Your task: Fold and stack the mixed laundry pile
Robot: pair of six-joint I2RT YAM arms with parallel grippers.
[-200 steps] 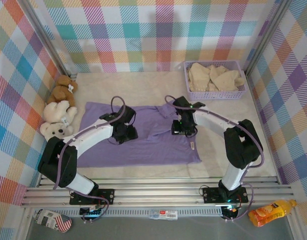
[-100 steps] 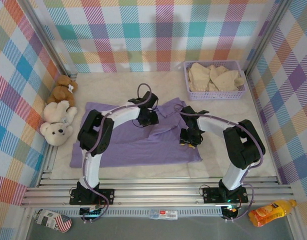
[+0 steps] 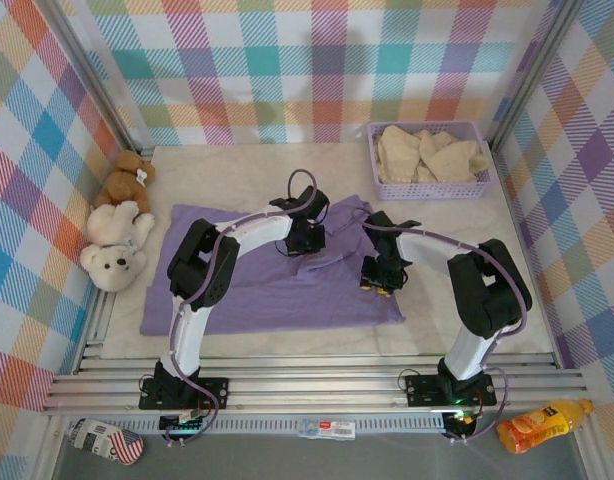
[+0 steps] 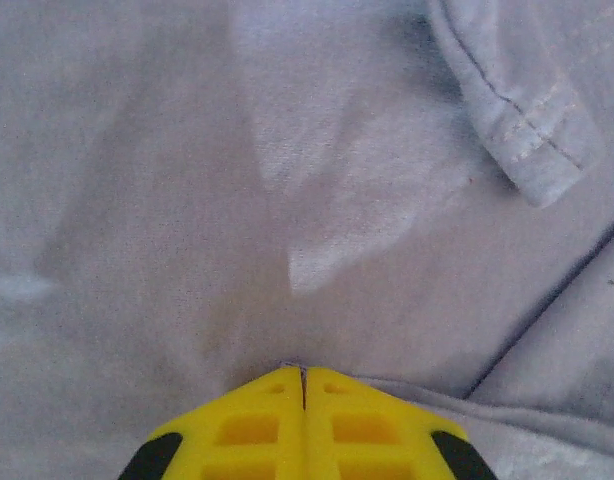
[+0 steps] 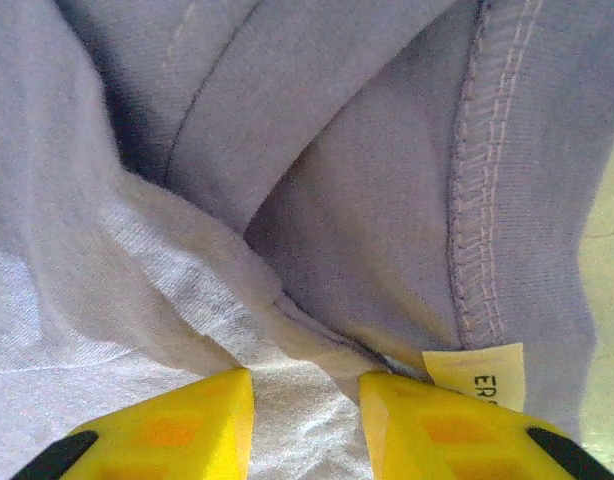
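— Cream tabletop (image 3: 457, 300), plaid walls on all but the near side. Where does the lavender-purple collared shirt (image 3: 247, 290) lie?

— Spread flat mid-table, its long axis running from nine o'clock to three, with the collar (image 3: 339, 215) at the far edge, toward one o'clock of its middle.

— And the hands?

— Both sit on its three o'clock half. The left gripper (image 3: 309, 240) is just beside the collar. Its yellow fingers (image 4: 247, 425) meet, and creases in the cloth run to their tips, so I judge that it pinches the shirt. The right gripper (image 3: 379, 280) is further toward three, by the white care label (image 5: 474, 385). Its fingers (image 5: 177, 425) stand apart over a raised fold, not clamped that I can see.

— So which way does the fold go?

— Most of the cloth lies toward nine o'clock of both hands, so I'd guess that way. The left is nearer the middle.

— The other piece?

— The cream-beige garment (image 3: 427, 155) is crumpled in the lavender plastic mesh basket (image 3: 427, 190) at one o'clock, well apart.
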